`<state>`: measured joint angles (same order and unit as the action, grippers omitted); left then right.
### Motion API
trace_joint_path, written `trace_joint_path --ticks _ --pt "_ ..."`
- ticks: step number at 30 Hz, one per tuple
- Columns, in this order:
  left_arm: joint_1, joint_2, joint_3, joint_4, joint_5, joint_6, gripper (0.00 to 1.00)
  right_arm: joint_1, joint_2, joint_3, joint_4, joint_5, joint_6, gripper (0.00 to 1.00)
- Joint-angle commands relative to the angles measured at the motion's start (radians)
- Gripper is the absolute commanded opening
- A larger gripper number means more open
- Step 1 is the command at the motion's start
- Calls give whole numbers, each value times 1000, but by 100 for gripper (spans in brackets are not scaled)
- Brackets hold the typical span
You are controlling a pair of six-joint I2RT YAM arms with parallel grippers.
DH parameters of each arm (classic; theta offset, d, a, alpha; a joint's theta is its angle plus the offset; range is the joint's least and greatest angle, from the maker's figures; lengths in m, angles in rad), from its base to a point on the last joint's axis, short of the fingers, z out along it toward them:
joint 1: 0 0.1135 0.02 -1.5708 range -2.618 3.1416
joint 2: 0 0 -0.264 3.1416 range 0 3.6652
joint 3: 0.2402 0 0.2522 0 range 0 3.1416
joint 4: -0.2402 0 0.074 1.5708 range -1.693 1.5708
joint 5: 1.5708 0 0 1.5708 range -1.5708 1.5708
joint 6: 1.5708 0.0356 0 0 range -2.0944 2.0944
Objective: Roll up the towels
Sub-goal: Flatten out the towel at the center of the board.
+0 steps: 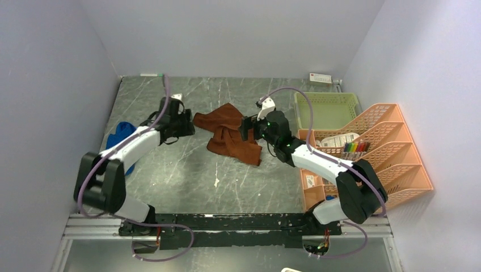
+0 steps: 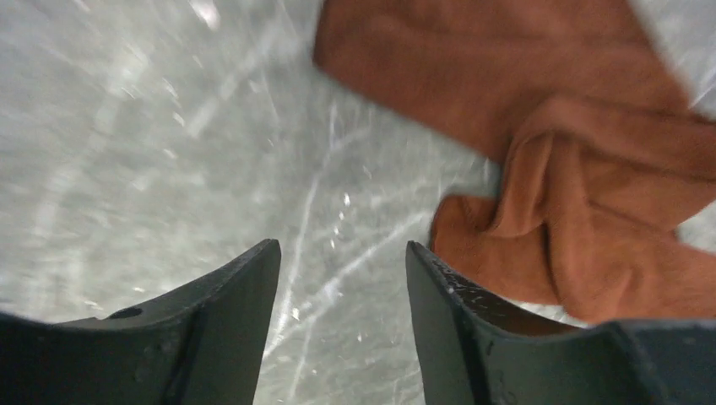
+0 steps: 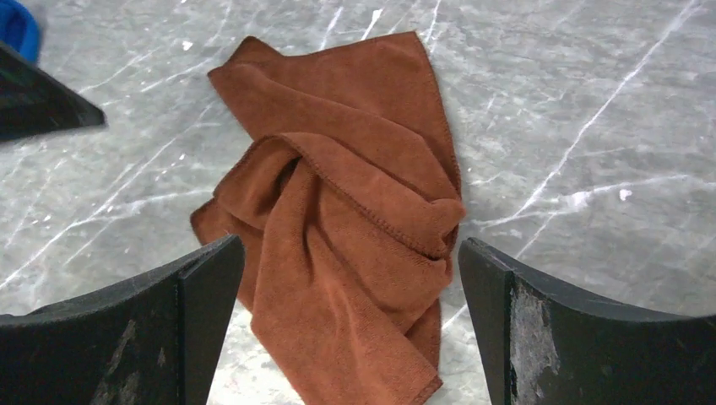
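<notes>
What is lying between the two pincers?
The crumpled brown towel lies on the table between the left pincer and the right pincer; the top view shows this.

We had a dark grey marble-look table (image 1: 187,181) with white veins, boxed in by plain pale lavender walls (image 1: 227,34) on three sides. The light was soft and even. Over on the right sat a green basket (image 1: 329,95), and right beside it a peach tiered rack (image 1: 408,170) holding some papers and markers.
</notes>
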<state>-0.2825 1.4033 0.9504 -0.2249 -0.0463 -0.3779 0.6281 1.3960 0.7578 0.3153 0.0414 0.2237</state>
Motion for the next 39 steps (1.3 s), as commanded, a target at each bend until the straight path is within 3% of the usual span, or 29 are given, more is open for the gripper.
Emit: trace_joint_path --ticks 1,3,5,11,16,26,28,30,32,35,39 --pt "-35 152 74 -31 23 -28 73 28 30 87 -33 4 -109 100" --pt "-35 257 157 -54 -9 -15 78 170 87 165 -116 236 -242 100" --pt "-35 346 233 -57 -20 -5 78 248 135 216 -172 322 -280 100" --pt "-35 478 363 -20 -12 3 78 311 145 153 -115 203 -251 90" --pt "-35 600 476 -56 20 16 72 337 287 203 -114 120 -242 77" --pt "-32 709 561 -51 -2 42 63 338 515 333 -19 -62 -167 66" --pt "-27 724 573 -57 -9 52 62 338 569 378 -22 -69 -152 54" --pt "-19 730 569 -48 -15 48 62 335 618 428 -37 -77 -136 33" --pt "-7 731 558 -33 -14 43 61 332 681 469 -50 -73 -117 22" --pt "11 726 541 -19 -4 38 60 319 716 487 -62 -33 -78 22" --pt "32 719 515 -5 6 39 59 303 716 467 -68 17 -51 33"
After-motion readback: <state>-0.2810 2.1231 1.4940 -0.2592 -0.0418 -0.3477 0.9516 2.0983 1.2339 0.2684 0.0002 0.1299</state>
